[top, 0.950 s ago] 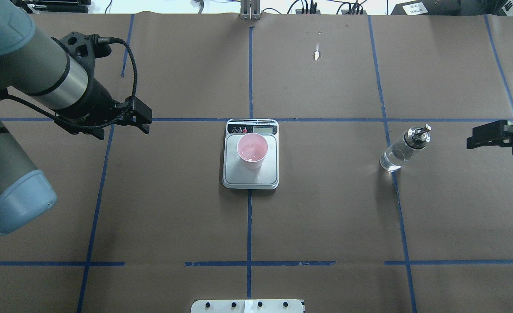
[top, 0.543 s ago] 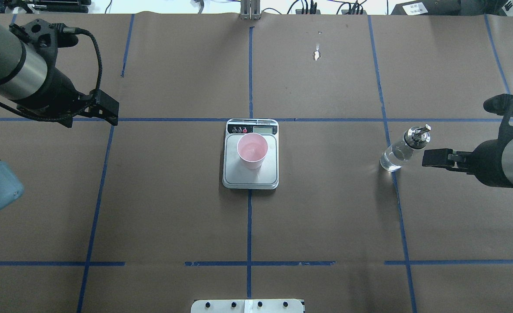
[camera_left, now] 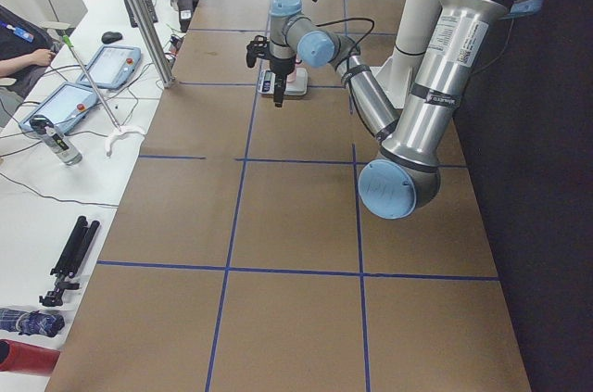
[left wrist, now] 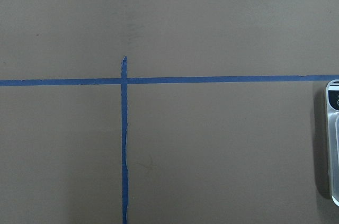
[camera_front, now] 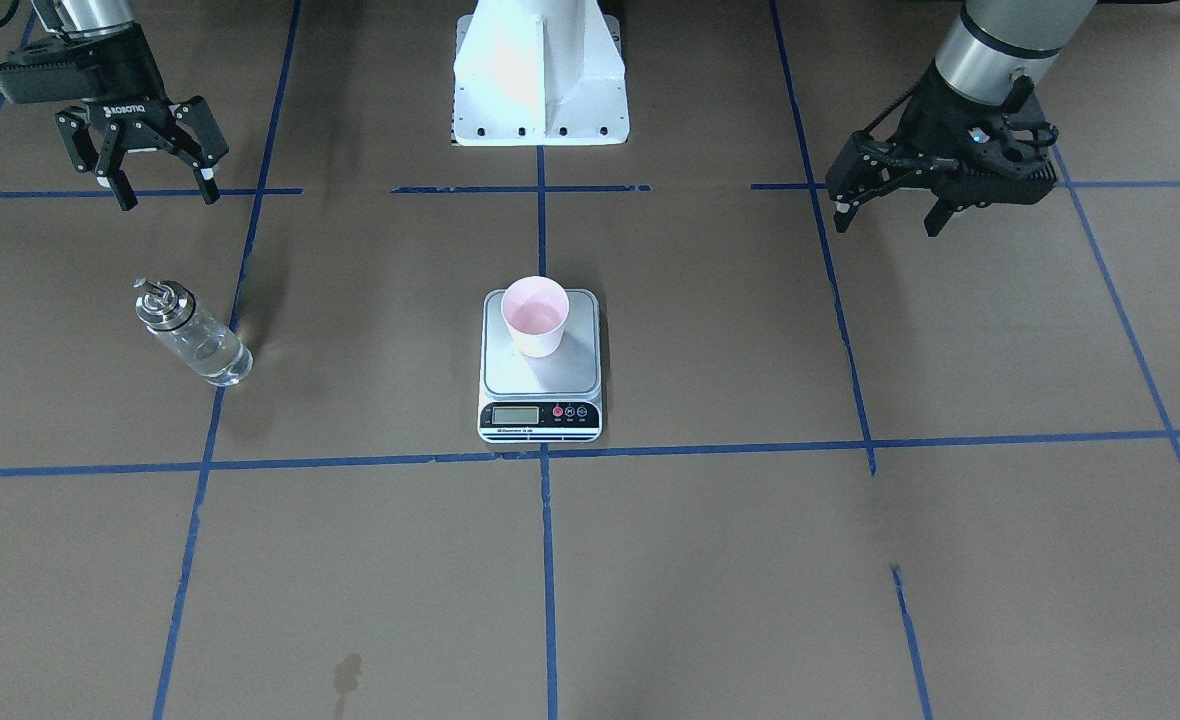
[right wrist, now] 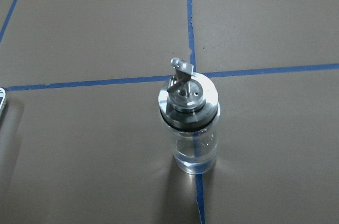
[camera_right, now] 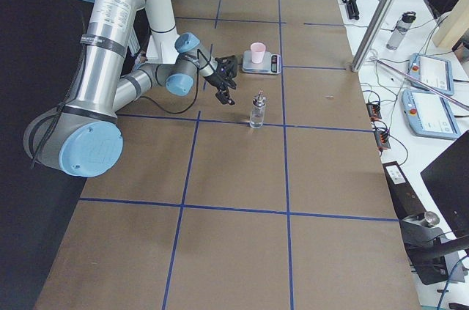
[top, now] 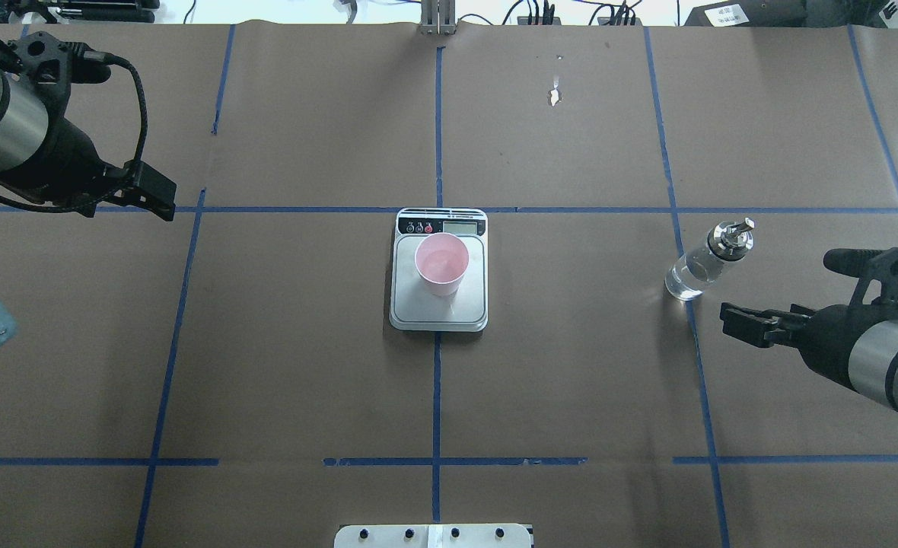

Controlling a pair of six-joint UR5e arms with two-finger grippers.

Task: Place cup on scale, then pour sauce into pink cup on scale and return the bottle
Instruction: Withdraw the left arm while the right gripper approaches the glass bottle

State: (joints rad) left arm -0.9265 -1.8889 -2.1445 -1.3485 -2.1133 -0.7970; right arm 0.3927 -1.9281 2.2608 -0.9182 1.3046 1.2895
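The pale pink cup (top: 441,262) stands upright on the silver-grey scale (top: 472,306) at the table's middle; both also show in the front view, the cup (camera_front: 535,315) on the scale (camera_front: 540,378). The clear glass bottle (top: 706,261) with its silver collar stands upright at the right on a blue tape line, free of any gripper. My right gripper (camera_front: 165,195) is open and empty, a short way from the bottle (camera_front: 190,335) on the robot's side. Its wrist view looks down on the bottle (right wrist: 189,123). My left gripper (camera_front: 887,222) is open and empty, far left of the scale.
Brown paper with blue tape lines (top: 436,396) covers the table. The white robot base (camera_front: 540,70) stands at the near edge. The left wrist view shows only paper, tape and the scale's edge (left wrist: 333,144). Tablets and tools lie beyond the far edge (camera_right: 429,75).
My left arm has drawn back to the left, away from the scale. My right gripper has come in from the right edge to beside the bottle, nearer the robot. Cup and bottle have not moved.
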